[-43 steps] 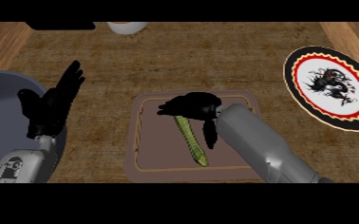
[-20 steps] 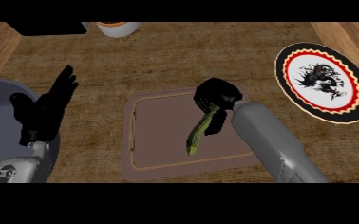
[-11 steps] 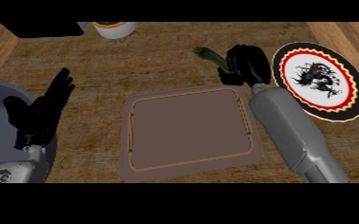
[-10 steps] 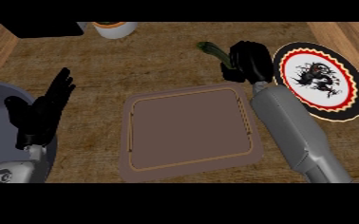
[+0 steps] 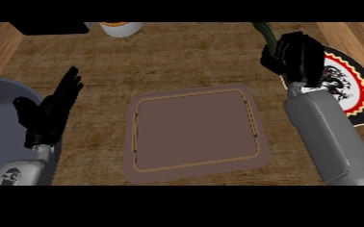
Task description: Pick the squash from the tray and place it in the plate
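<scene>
**Green squash (image 5: 265, 29) held up beside the plate (image 5: 340, 79)**

The squash is held in the right hand (image 5: 298, 57). The fingers are curled round it, so most of it is hidden. Only its green end is seen, sticking out past the top of the hand. It is off the tray (image 5: 195, 130) and up by the left rim of the plate. It is not yet set down. Part of the plate is hidden by the hand and the arm.

The left hand (image 5: 50, 110) is seen open at the left side, with nothing in it.

Some things could go wrong from here. If the fingers are opened too soon, the squash may be dropped on the counter (image 5: 177, 62) and not on the plate. The squash looks long, so one end may be left hanging over the rim, and then it may roll off. If the hand is brought down too low, the plate may be bumped and pushed away.
</scene>
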Tool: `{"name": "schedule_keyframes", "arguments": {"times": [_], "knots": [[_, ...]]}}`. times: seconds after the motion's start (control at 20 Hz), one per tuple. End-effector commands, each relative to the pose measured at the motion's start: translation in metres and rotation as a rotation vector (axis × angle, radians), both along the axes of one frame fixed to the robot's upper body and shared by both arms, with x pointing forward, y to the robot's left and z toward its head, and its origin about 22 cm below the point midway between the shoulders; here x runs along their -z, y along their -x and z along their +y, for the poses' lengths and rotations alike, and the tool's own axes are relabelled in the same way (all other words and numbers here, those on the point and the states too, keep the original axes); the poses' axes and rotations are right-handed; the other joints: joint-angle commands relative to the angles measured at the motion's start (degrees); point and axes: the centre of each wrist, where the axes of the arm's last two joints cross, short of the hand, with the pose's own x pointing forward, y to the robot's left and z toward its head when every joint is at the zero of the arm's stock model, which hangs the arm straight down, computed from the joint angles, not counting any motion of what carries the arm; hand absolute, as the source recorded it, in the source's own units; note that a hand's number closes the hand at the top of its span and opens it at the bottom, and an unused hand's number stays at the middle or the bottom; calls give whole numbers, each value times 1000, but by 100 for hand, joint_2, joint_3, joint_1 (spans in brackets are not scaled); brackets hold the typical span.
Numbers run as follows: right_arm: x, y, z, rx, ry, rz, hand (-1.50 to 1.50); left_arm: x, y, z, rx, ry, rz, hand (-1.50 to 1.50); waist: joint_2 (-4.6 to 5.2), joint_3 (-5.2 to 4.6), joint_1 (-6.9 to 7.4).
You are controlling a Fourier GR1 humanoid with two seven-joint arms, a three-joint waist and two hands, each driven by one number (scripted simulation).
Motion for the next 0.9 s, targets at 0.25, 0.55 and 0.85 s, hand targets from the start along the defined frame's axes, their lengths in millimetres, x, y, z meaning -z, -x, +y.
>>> {"name": "schedule_keyframes", "arguments": {"times": [0.25,0.55,0.85], "knots": [[1,25,-93,188,-69,-11,150,13,-4,4,3,21,37,0,85,-80,145],[3,17,-162,240,-62,14,150,16,-6,-5,16,27,37,0,125,-74,258],[33,37,-198,175,-84,230,150,16,-6,-13,12,29,37,0,114,-73,245]]}}
